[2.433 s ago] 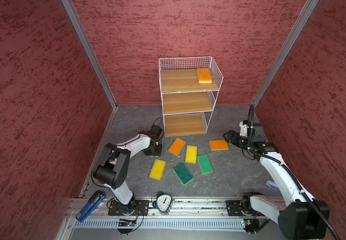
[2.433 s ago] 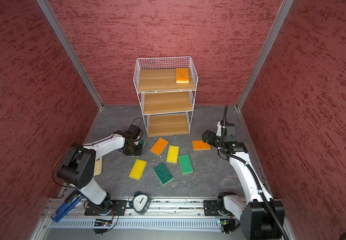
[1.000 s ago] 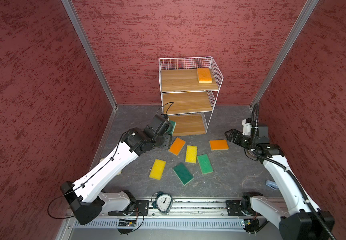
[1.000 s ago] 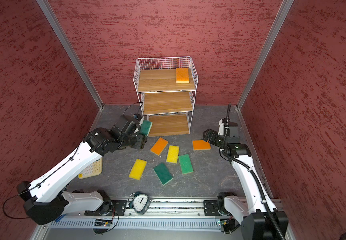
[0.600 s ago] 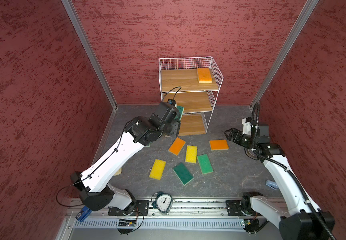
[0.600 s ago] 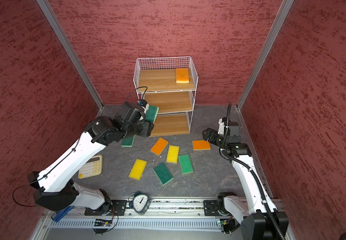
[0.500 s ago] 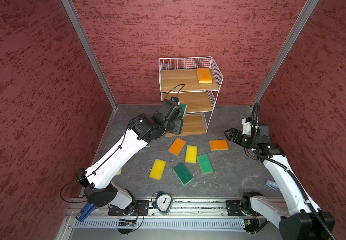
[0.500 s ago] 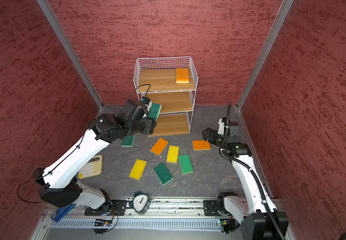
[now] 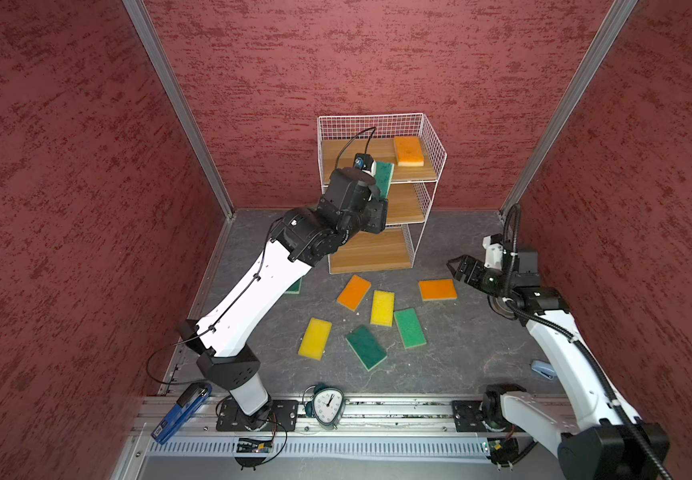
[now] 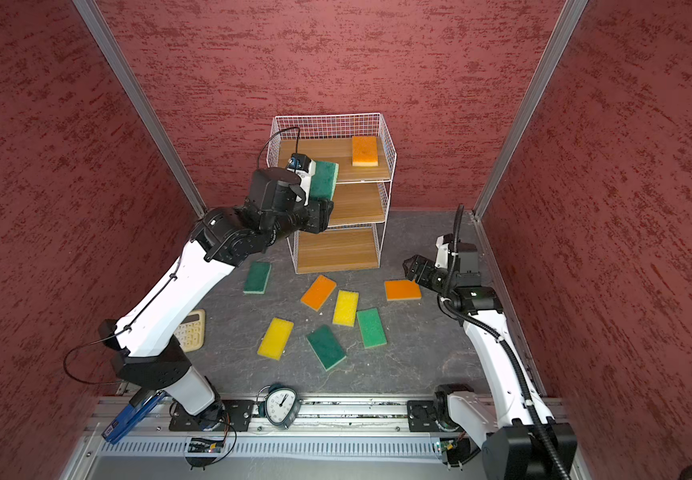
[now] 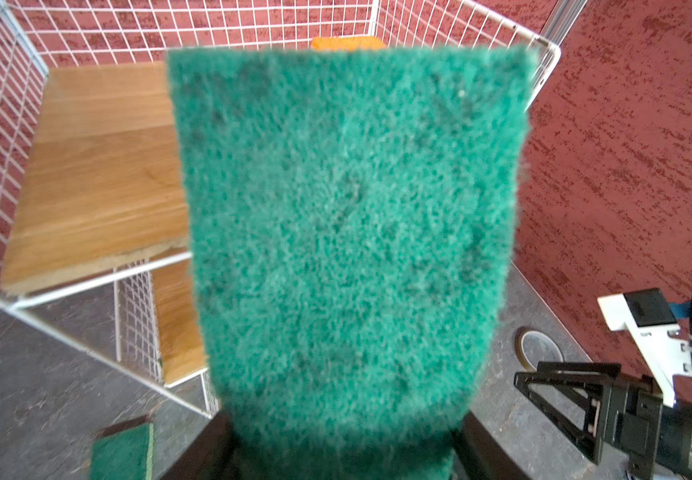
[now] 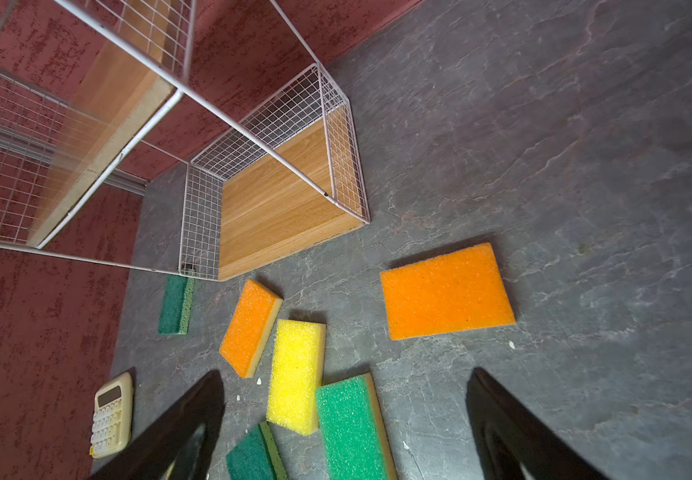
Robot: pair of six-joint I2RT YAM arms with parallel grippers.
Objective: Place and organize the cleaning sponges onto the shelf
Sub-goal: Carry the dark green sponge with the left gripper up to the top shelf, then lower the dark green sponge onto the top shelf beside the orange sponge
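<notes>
Sponges: counted nine. Spotted one dark green sponge pinched by its short end in left gripper, jaws closed on it. Stood near upright at 12 o'clock of gripper, blurred, filling most of left wrist view. Covered most of both fingers; showed only dark stubs at frame edge. Covered also nearly all of shelf-top orange sponge; left just a sliver over green edge there. In both top views overlapped front edge of top board of shelf; could not tell whether over board or just short of it. Placed shelf-top orange sponge at 2 o'clock of held one, apart. Found seven more flat on floor at 6 o'clock of shelf: near orange sponge, upper yellow sponge, light green sponge, middle green sponge, lower yellow sponge, right orange sponge, left green sponge. In a top view lost most of left green sponge under left arm. Same for calculator, half covered by arm. Right gripper: spread wide, gripped nothing, hung well above floor. Had right orange sponge near at 8 o'clock, not touching.
</notes>
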